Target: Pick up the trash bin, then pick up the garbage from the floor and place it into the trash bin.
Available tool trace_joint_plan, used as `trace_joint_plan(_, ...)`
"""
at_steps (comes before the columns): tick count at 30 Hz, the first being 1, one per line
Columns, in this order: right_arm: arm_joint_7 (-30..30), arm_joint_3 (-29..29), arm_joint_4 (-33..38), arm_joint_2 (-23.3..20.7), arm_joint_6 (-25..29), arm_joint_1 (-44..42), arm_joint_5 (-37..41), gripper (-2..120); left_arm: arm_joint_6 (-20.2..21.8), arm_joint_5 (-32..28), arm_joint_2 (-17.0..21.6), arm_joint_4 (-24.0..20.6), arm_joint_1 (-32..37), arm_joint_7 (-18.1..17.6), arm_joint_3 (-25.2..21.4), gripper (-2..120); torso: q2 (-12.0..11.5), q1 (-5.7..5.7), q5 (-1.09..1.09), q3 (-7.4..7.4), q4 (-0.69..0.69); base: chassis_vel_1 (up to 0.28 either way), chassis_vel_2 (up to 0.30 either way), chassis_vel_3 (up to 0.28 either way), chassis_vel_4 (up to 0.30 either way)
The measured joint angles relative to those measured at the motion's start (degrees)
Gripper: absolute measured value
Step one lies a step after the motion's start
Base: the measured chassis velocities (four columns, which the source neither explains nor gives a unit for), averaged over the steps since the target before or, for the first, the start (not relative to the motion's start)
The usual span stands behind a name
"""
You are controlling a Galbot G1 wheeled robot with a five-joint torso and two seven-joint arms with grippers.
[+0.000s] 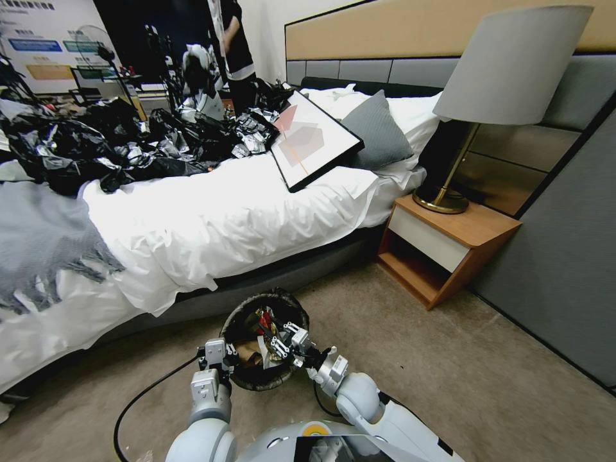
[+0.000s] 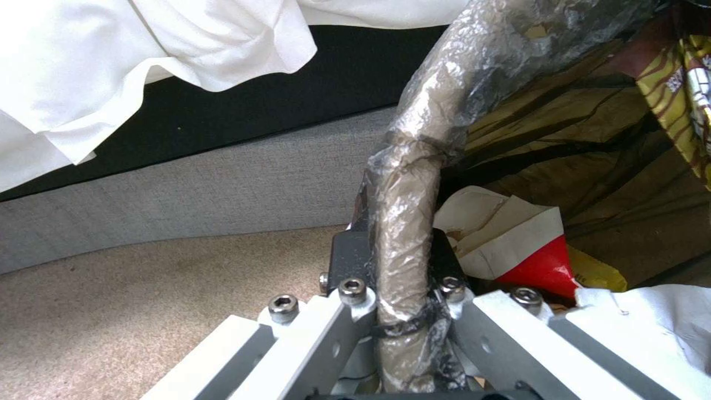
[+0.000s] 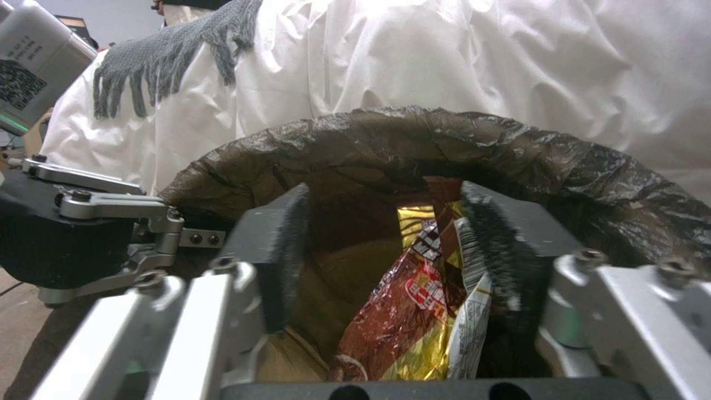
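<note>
— While clamped on the rim: left gripper [image 2: 400, 311], jaws clenched tight over the bag-wrapped edge of the trash bin [image 1: 247, 317]. Confirm?

— Confirmed. Bin rim [image 2: 415, 183] pinched between both jaws, one inside, one outside.

— Right gripper [image 3: 385, 244]?

— Hanging over the bin mouth, jaws spread wide, released, closed on nothing. Shiny red-and-gold snack packet [image 3: 415, 283] lying between them, leaning near one pad; contact cannot tell.

— Count of things?

— One bin. Two grippers. Inside the liner: one red-gold packet, one white-and-red paper wrapper [image 2: 511, 244], one yellow patterned packet [image 2: 677, 94] near the far wall.

— Bin position?

— Just ahead of the robot, beside the bed [image 1: 212, 224], over the carpet [image 1: 410, 359]. On the floor or lifted: cannot tell.
</note>
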Motion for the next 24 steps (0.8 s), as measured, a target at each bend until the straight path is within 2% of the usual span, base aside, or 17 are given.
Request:
trace_joint_plan(4, 0.0, 0.2, 0.0, -0.6, 0.0, -0.2, 0.0, 84, 0.2, 0.0, 0.1, -0.3, 0.1, 0.0, 0.1, 0, 0.0, 0.0, 0.0, 0.0, 0.0, 0.0, 0.0, 0.0, 0.0)
trace_joint_plan(5, 0.0, 0.2, 0.0, -0.6, 0.0, -0.2, 0.0, 84, 0.2, 0.0, 0.1, -0.3, 0.1, 0.0, 0.1, 0, 0.0, 0.0, 0.0, 0.0, 0.0, 0.0, 0.0, 0.0, 0.0)
trace_joint_plan(8, 0.0, 0.2, 0.0, -0.5, 0.0, -0.1, 0.0, 96, 0.4, 0.0, 0.2, -0.5, 0.2, 0.0, 0.2, 0, 0.0, 0.0, 0.0, 0.0, 0.0, 0.0, 0.0, 0.0, 0.0)
trace_joint_plan(9, 0.0, 0.2, 0.0, -0.5, 0.0, -0.1, 0.0, 96, 0.4, 0.0, 0.2, -0.5, 0.2, 0.0, 0.2, 0, 0.0, 0.0, 0.0, 0.0, 0.0, 0.0, 0.0, 0.0, 0.0)
trace_joint_plan(12, 0.1, 0.6, 0.5, -0.4, 0.0, -0.1, 0.0, 107, 0.4, 0.0, 0.3, -0.5, 0.3, 0.0, 0.2, 0, 0.0, 0.0, 0.0, 0.0, 0.0, 0.0, 0.0, 0.0, 0.0)
trace_joint_plan(17, 0.1, 1.9, 2.9, 0.0, 0.3, -0.5, -0.3, 113, 0.4, -0.1, 0.3, -0.2, 0.2, 0.0, -0.1, 0, 0.0, 0.0, 0.0, 0.0, 0.0, 0.0, 0.0, 0.0, 0.0)
trace_joint_plan(24, 0.2, 4.5, 8.8, 0.8, 1.0, -1.8, -1.6, 114, 0.4, -0.3, 0.3, 0.3, -0.2, 0.0, -0.2, 0, 0.0, 0.0, 0.0, 0.0, 0.0, 0.0, 0.0, 0.0, 0.0)
